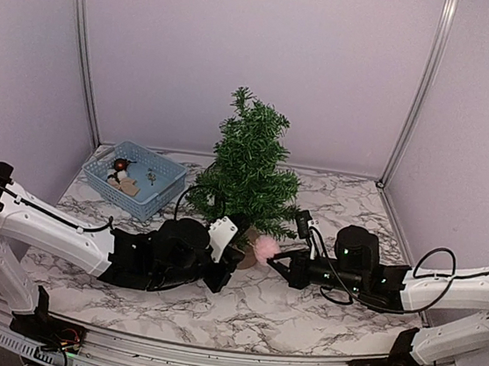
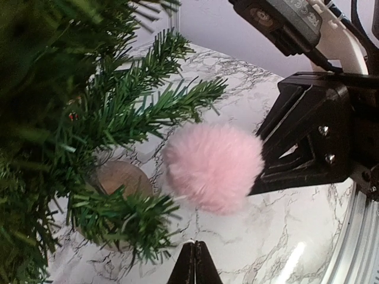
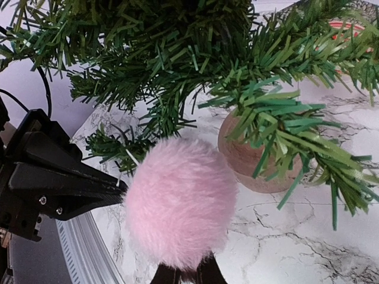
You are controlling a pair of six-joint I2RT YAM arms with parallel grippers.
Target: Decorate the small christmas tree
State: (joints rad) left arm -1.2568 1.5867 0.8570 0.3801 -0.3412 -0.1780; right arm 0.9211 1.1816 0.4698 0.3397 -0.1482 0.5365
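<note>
The small christmas tree [image 1: 248, 170] stands mid-table on its tan stump [image 3: 249, 160], which also shows in the left wrist view [image 2: 121, 180]. A fluffy pink pompom [image 1: 265, 248] hangs just right of the stump, under the lowest branches. My right gripper [image 1: 275, 256] is shut on the pompom's [image 3: 180, 201] near end, with its fingertips [image 3: 188, 275] buried in the fur. My left gripper [image 1: 236, 256] is shut, with its jaws pressed together [image 2: 194, 260]. Its tip meets the pompom [image 2: 213, 165] from the other side. A thin pale thread shows there; whether it is pinched I cannot tell.
A blue basket [image 1: 134, 179] with several small ornaments sits at the back left. Low branches [image 2: 148, 112] hang over the pompom and both grippers. Both arms lie low across the marble tabletop [image 1: 300, 317]. Walls close in behind and beside.
</note>
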